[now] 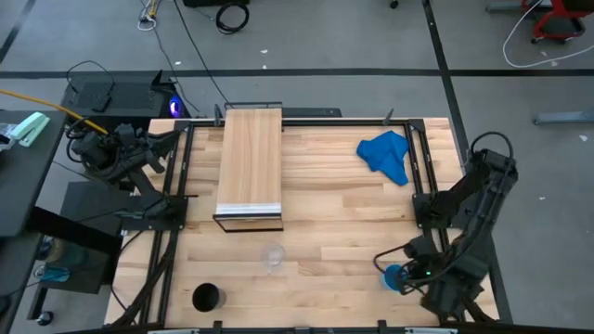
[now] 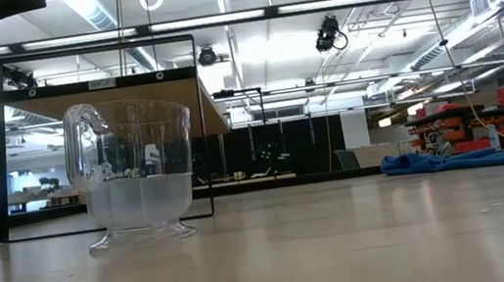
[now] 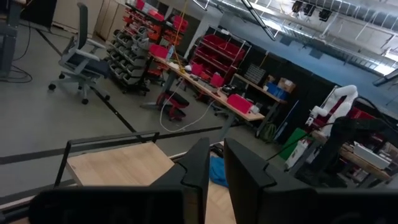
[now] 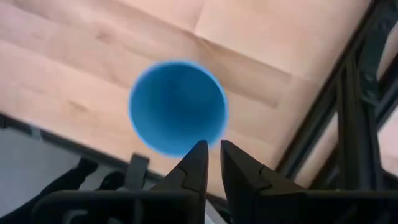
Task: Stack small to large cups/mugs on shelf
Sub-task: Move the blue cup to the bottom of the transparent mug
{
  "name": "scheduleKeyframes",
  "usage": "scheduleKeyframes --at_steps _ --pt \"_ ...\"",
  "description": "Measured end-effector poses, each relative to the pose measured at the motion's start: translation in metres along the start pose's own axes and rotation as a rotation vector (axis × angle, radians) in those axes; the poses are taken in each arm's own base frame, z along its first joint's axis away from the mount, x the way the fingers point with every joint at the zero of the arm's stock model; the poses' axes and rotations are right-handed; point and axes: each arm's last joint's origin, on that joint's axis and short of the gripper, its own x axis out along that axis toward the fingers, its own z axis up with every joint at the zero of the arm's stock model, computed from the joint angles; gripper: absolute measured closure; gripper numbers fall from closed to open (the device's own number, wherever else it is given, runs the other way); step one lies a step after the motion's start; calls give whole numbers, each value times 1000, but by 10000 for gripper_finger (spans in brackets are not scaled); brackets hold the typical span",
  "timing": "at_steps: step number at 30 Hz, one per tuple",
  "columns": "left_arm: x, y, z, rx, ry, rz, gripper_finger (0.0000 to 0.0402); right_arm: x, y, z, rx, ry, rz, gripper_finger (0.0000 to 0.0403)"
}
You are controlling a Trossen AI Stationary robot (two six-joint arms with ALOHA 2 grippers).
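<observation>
The light-wood shelf (image 1: 249, 167) stands at the table's far left. The clear glass cup (image 1: 273, 256) stands upright on the table in front of it, and is close up in the low view (image 2: 133, 172). The black cup (image 1: 206, 297) stands at the near left. The blue cup (image 1: 394, 276) stands upright at the near right, and its opening shows in the right wrist view (image 4: 177, 107). My right gripper (image 4: 212, 152) is slightly open above the blue cup's rim, pointing down. My left gripper (image 3: 214, 168) is slightly open, off the table's far left.
A crumpled blue cloth (image 1: 385, 156) lies at the far right of the table. Dark frame rails (image 1: 422, 176) run along the table's left and right sides. Bare tabletop lies between the glass cup and the blue cup.
</observation>
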Motion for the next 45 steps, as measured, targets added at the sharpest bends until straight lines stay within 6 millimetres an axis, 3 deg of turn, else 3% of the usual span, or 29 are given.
scheduleKeyframes --at_steps 8,13,30,45 --pt "0 0 -2 29 0 0 351 14 24 22 -103 -34 -49 353" --pt "0 0 -3 33 0 0 346 21 27 26 -167 -20 -142 353" --pt "0 0 -3 29 0 0 348 22 14 2 -132 3 -142 352" --pt "0 0 -3 10 0 0 348 45 8 -5 -54 17 -116 352"
